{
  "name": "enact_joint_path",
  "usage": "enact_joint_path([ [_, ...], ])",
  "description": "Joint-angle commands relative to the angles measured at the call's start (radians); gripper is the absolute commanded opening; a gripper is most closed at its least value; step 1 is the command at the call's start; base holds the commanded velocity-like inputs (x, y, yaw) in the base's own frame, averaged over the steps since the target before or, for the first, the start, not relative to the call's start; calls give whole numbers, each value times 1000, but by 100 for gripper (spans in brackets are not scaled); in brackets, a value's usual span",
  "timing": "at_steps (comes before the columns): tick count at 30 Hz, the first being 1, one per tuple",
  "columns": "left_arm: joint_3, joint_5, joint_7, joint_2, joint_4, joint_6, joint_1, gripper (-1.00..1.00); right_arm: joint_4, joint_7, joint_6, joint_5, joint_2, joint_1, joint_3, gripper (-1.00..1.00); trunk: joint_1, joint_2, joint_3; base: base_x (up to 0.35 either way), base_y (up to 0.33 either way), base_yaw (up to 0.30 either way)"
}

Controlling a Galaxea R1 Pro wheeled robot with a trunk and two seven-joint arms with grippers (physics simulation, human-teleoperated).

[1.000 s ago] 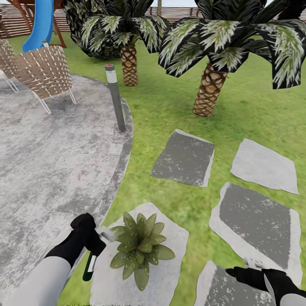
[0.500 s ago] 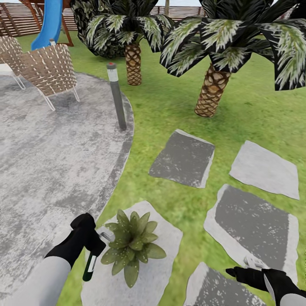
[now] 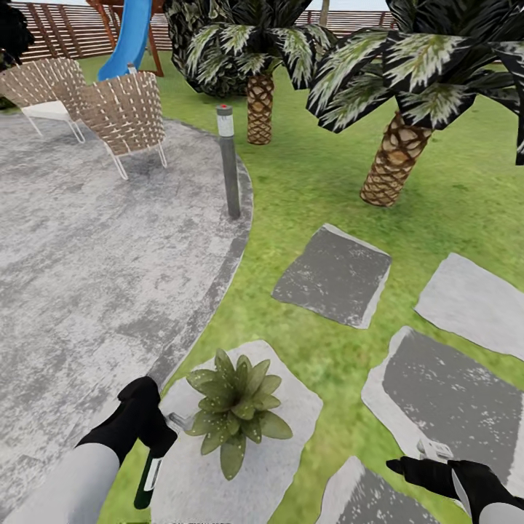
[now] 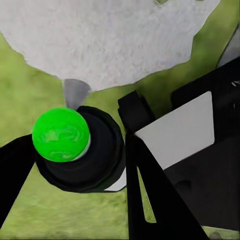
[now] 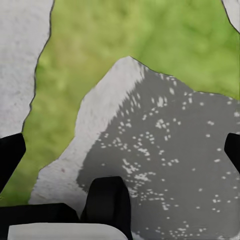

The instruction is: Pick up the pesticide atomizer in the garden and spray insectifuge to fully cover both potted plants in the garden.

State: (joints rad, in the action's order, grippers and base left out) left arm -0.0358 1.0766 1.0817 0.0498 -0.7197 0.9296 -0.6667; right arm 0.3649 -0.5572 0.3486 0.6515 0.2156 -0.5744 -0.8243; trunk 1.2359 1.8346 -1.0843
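Here the pesticide atomizer (image 3: 151,466) is held in the left gripper (image 3: 149,429), whose black fingers are closed around the bottle; its white head with the small pale nozzle is turned toward the potted plant (image 3: 234,407), just beside it, and the dark lower body hangs tilted below the gripper. In the left wrist view the bottle's dark round body (image 4: 80,150) is seen end-on with a bright green disc on it (clamped between the black fingers).

The plant is a low rosette of broad, pointed, white-speckled green leaves, set on a pale, rough-edged stepping stone (image 3: 291,407). Beyond the plant, more mottled grey stones (image 3: 333,275) are laid in the lawn (image 3: 320,182), and two scaly-trunked palms (image 3: 393,164) are rooted further off. To the plant's left a round speckled grey patio (image 3: 94,276) is spread, edged by a slim grey post light (image 3: 228,161), with woven wicker chairs (image 3: 124,109), a blue slide (image 3: 128,36) and a slatted fence (image 3: 58,29) behind.

The right gripper (image 3: 426,458), well to the plant's right, is held open and empty over a stone (image 5: 165,160).
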Motion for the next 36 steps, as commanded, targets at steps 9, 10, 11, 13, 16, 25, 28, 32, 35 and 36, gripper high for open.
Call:
enact_joint_path([
  [9, -4, 6, -58, -1, 120, 2, -1, -100, 2, -7, 4, 8, -1, -1, -8, 100, 0, 0, -1, 0, -32, 77],
  [10, -4, 5, -59, -1, 120, 2, -1, -100, 2, -7, 4, 8, -1, -1, -8, 100, 0, 0, -1, 0, -242, 55],
  [11, -5, 5, -59, -1, 120, 2, -1, -100, 2, -7, 4, 8, -1, -1, -9, 100, 0, 0, -1, 0, -271, 96],
  [13, -5, 5, -60, -1, 120, 2, -1, -100, 2, -7, 4, 8, -1, -1, -8, 100, 0, 0, -1, 0, -295, 161],
  [16, -6, 5, -60, -1, 121, 2, -1, -100, 2, -7, 4, 8, -1, -1, -8, 100, 0, 0, -1, 0, -315, 227],
  [25, -6, 6, -60, -1, 124, 2, -1, -100, 2, -7, 4, 8, 0, -1, -8, 100, 0, 0, -1, 0, -322, 248],
  [28, -6, 6, -60, -1, 124, 2, -1, -100, 2, -7, 4, 8, -1, -1, -8, 100, 0, 0, -1, 0, -322, 249],
  [32, -6, 6, -60, 0, 124, 2, -1, -100, 3, -7, 4, 8, -1, -1, -8, 100, 0, 0, -1, 0, -322, 249],
  [35, -6, 6, -60, 1, 125, 2, -1, -100, 2, -7, 4, 8, -1, -1, -9, 100, 0, 0, -1, 0, -321, 249],
  [36, -6, 6, -60, 1, 125, 2, -1, -100, 2, -7, 4, 8, -1, -1, -9, 100, 0, 0, -1, 0, -320, 249],
])
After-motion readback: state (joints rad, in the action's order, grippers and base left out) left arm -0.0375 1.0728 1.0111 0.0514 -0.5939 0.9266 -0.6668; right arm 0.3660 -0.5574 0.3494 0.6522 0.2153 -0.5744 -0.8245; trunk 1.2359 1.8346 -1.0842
